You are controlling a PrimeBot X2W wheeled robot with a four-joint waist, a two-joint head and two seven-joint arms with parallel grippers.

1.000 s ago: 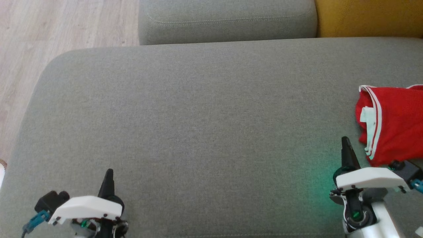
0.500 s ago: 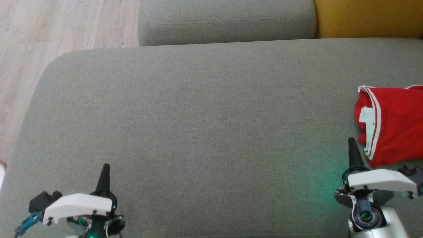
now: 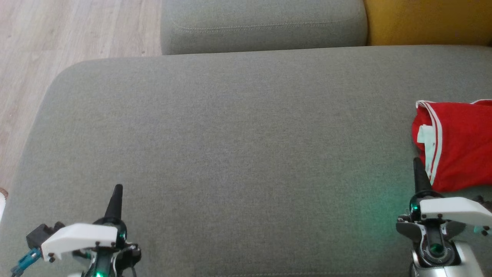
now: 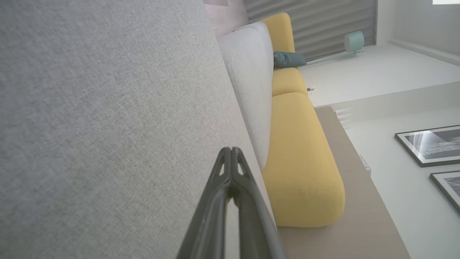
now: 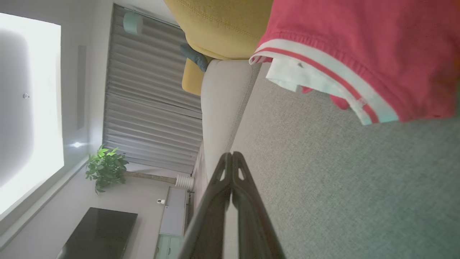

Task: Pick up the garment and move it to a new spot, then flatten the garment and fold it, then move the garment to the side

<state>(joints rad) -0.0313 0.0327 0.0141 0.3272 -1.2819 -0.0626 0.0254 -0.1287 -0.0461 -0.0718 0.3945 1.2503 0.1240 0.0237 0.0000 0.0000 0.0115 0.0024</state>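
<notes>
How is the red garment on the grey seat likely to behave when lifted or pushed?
The red garment lies in soft layered folds, so it will probably go limp and unfold when lifted. It looks thin, likely light. Pushed across the woven seat cushion, it would likely bunch rather than slide.

The head camera looks steeply down on the grey sofa seat (image 3: 246, 154). Both wrist cameras skim low across it (rolled sideways) toward the yellow cushion (image 4: 302, 162), the right one close beside the garment (image 5: 359, 43).
</notes>
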